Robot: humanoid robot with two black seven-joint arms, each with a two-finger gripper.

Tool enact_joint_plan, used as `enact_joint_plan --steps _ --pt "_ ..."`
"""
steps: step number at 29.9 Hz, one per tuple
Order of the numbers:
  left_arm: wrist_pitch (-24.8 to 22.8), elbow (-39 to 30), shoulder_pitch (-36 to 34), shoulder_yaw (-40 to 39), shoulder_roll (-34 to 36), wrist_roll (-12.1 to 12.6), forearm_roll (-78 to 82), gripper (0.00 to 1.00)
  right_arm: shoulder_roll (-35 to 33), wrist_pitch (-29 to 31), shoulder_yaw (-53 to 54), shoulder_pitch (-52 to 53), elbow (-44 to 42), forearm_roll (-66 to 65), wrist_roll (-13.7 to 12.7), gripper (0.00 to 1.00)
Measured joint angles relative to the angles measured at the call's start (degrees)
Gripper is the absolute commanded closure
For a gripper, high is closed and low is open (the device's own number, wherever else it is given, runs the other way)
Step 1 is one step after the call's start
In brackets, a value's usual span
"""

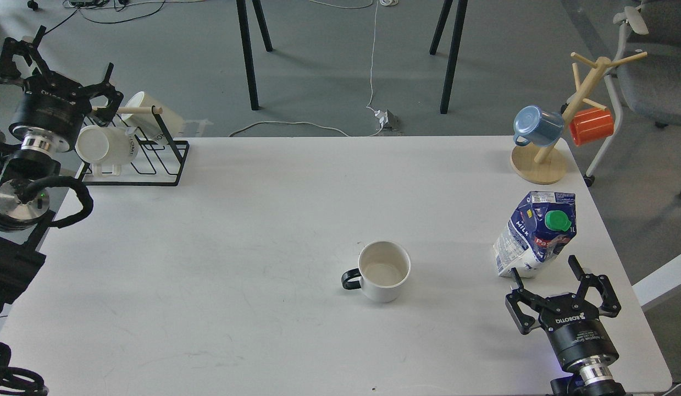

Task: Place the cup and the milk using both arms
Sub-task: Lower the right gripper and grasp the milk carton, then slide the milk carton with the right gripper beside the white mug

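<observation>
With the right hand (545, 275) open just beside the milk carton (533, 234) and the left hand (71, 71) open by the rack, a clumsy approach could topple the carton.

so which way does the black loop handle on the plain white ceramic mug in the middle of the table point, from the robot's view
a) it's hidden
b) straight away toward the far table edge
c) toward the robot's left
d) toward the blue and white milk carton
c: the small black loop handle sticks out on the left side of the plain white ceramic mug, facing away from the blue and white milk carton on its right.
</observation>
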Motion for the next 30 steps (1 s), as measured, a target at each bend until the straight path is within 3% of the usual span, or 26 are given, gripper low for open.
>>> enact_joint_plan --steps 14,16,21,30 --pt "-0.49 1.26 0.92 0.42 1.34 0.09 0.11 0.00 2.11 0.00 0.63 6.57 -6.64 0.77 0.10 0.04" --pt "-0.52 1.27 1.16 0.42 1.43 0.09 0.12 0.01 3.33 0.00 0.64 7.68 -8.38 0.80 0.10 0.11" --pt "-0.54 1.70 1.51 0.42 1.64 0.07 0.12 0.01 4.45 0.00 0.63 9.25 -9.77 0.82 -0.03 0.54" --pt "-0.26 2.48 1.49 0.58 1.68 0.07 0.21 0.01 4.66 0.00 -0.65 10.72 -8.66 0.81 -0.10 0.58"
